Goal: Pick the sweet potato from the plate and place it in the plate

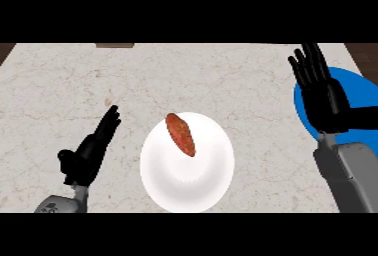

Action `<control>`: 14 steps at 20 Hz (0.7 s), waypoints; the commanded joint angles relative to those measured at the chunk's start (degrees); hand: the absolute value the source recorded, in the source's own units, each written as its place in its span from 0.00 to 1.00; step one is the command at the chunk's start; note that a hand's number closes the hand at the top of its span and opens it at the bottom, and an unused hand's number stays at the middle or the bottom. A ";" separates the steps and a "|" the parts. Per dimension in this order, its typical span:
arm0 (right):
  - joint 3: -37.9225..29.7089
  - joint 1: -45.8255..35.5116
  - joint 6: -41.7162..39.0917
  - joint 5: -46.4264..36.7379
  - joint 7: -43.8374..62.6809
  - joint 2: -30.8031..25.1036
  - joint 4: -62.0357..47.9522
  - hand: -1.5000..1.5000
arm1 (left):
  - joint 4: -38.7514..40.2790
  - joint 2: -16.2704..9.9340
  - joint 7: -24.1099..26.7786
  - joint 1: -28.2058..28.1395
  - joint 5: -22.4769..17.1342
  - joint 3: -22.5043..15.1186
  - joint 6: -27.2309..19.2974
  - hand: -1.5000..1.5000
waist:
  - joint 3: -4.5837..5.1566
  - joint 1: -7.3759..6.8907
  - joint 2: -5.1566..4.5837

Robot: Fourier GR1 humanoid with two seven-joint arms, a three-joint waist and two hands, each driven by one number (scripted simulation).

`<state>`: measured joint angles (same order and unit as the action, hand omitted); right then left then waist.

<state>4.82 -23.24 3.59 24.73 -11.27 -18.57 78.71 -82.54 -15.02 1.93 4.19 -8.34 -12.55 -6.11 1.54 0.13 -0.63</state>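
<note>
A reddish-brown sweet potato [181, 134] lies on the upper part of a white plate [187, 175] in the middle of the counter. A blue plate [361, 87] sits at the right edge, partly covered by my right hand [322, 91], which is open with its fingers straight and pointing away over the plate's left side. My left hand [91, 150] is open too, fingers straight, left of the white plate and apart from it. Neither hand touches the sweet potato.
The marbled counter top [96, 80] stretches wide to the left and behind the plates. A small brown object [114, 45] shows at the far edge. Dark floor shows at both top corners.
</note>
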 commanded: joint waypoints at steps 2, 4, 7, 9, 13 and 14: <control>7.90 -7.51 -7.99 0.78 6.15 2.22 -0.96 1.00 | 2.05 -0.15 -1.66 0.58 -0.20 1.62 -0.88 0.50 | -1.48 -2.76 0.20; 13.58 -9.40 -16.14 3.68 8.09 4.79 0.79 1.00 | 2.68 -1.24 -3.48 1.61 1.07 2.39 -2.54 0.50 | -1.55 -5.05 -0.09; 16.01 -18.30 -16.94 -14.24 2.28 -8.08 6.13 1.00 | 4.54 -0.77 -5.04 0.05 1.31 2.08 -3.46 0.50 | -0.04 -5.15 3.04; 19.06 -20.30 -15.51 -23.53 -2.04 -10.54 7.65 1.00 | 4.93 -0.80 -6.23 -0.05 1.37 2.49 -4.26 0.50 | -0.98 -4.21 2.07; 23.16 -8.12 -11.01 -21.01 -15.34 4.31 -8.28 1.00 | 4.77 1.13 -8.59 1.19 2.54 2.08 -7.14 0.50 | -1.75 -3.52 -0.82; 20.96 -6.67 -13.20 -13.95 -11.50 6.70 -10.21 1.00 | 4.21 0.98 -8.47 0.69 2.77 2.01 -7.41 0.50 | -1.81 -4.28 -1.20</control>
<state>25.31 -34.84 -8.81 6.04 -18.89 -18.52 76.51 -78.58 -14.66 -5.06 4.96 -6.24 -10.44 -12.01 0.05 -3.94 -0.61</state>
